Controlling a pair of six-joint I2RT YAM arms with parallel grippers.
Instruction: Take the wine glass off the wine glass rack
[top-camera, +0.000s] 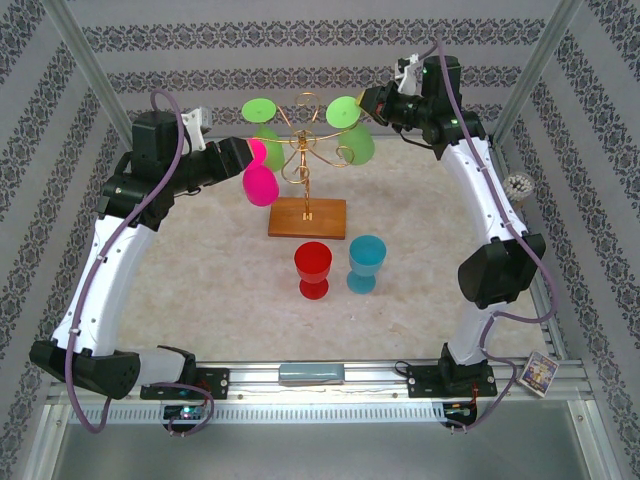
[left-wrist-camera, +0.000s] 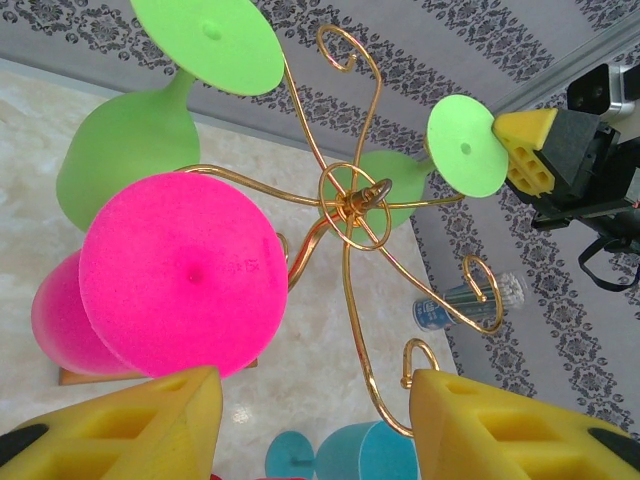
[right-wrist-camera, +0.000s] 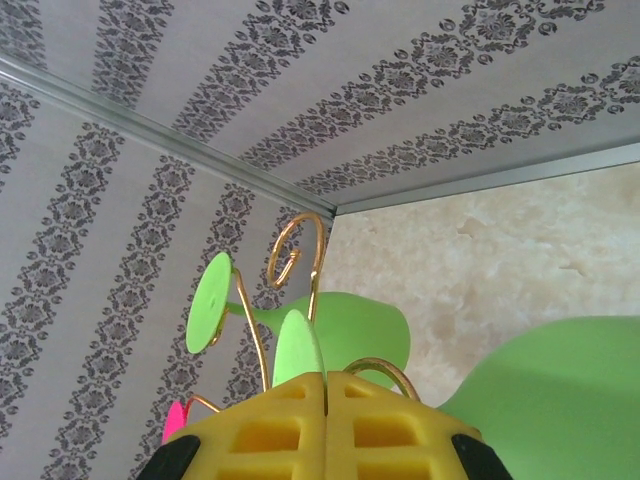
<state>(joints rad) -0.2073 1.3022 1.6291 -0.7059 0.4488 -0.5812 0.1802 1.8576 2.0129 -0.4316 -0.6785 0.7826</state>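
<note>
Hanging bowl-down on the rack (left-wrist-camera: 352, 205), the pink glass (left-wrist-camera: 185, 270) has its round foot just beyond the tips of the left gripper (left-wrist-camera: 313, 400), nearer the left finger. Those fingers stand about half open with nothing between them. The fingers of the right gripper (right-wrist-camera: 325, 385) are pressed fully together. The foot rim of a green glass (left-wrist-camera: 465, 140) touches their tips; whether it is pinched cannot be told. A second green glass (left-wrist-camera: 125, 140) hangs beyond the pink one. A red glass (top-camera: 312, 268) and a blue glass (top-camera: 366, 262) stand on the table, well apart from both grippers.
</note>
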